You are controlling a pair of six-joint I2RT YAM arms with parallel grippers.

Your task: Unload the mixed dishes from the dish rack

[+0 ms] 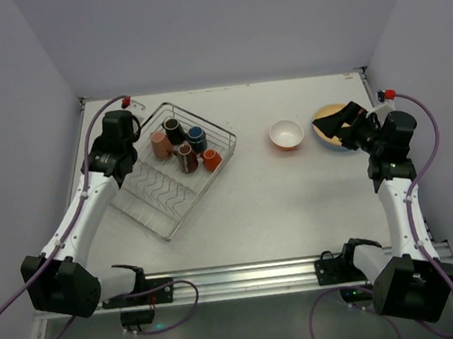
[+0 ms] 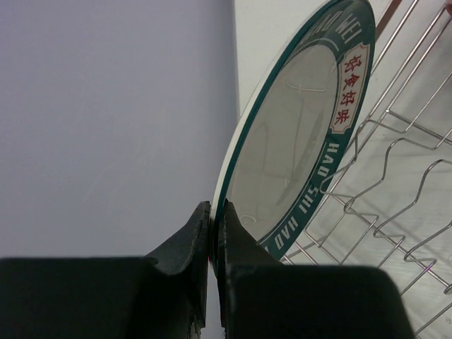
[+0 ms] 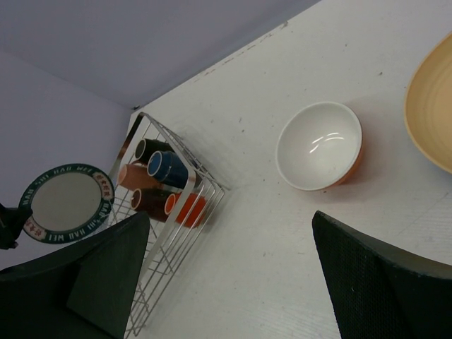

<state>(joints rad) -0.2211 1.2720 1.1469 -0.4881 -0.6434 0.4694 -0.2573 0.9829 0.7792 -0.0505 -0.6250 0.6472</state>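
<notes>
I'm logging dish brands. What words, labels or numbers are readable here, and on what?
"HAO SHI": white letters on the green rim of the pattern-rimmed plate, left wrist view.
"WEI": same rim, near its top.
Red Chinese characters, same rim: too blurred to read surely.
Nothing else is readable.

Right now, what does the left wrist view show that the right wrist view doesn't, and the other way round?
Only the left wrist: a close look at the left gripper shut on the rim of the pattern-rimmed white plate. Only the right wrist: the orange bowl and yellow plate out on the table, the mugs in the dish rack, and the open right gripper. Both: that pattern-rimmed plate and the rack's wires.
</notes>
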